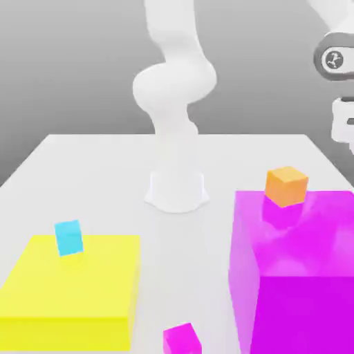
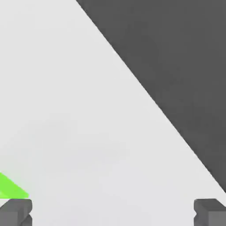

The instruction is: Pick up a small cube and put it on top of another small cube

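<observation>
In the exterior view, from left to right: a small cyan cube sits at the far edge of a low yellow block on the near left of the white table; a small magenta cube is at the near edge of the view, between the yellow block and a tall magenta block; a small orange cube sits on the far part of that block; at the far right is part of the arm, and the hand view shows the jaws wide apart
</observation>
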Controlling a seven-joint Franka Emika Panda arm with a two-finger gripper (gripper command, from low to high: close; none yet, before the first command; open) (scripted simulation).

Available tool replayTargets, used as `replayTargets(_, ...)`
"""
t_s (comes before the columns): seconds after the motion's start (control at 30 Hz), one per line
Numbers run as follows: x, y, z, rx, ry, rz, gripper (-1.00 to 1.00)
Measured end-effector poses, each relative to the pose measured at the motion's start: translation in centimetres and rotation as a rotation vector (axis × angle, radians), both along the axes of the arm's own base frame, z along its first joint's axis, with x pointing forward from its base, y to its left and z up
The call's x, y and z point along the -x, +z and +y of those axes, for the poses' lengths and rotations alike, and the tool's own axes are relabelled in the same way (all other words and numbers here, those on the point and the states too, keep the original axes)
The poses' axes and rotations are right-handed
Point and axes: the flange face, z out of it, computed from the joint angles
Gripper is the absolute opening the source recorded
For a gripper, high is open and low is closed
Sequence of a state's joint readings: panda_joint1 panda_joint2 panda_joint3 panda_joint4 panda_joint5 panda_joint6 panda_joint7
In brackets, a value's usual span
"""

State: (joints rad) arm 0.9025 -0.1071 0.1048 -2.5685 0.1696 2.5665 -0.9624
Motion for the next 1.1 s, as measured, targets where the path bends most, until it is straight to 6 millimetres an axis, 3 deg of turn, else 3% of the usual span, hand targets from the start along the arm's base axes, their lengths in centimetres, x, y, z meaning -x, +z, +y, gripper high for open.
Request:
replayTargets(0.5,3.1,-10.8,-9.1,0.127,0.691,-0.054,0.0)
replayTargets(0.57,4.1,-12.0,-9.3,0.127,0.755,-0.061,0.0)
replayTargets(0.77,4.2,-16.9,-9.6,0.126,0.767,-0.062,0.0)
replayTargets(0.8,4.2,-17.6,-9.7,0.126,0.766,-0.062,-1.0)
replayTargets(1.0,4.3,-18.0,-9.7,0.127,0.766,-0.06,-1.0)
replayTargets(1.1,4.1,-16.4,-9.6,0.128,0.767,-0.062,-1.0)
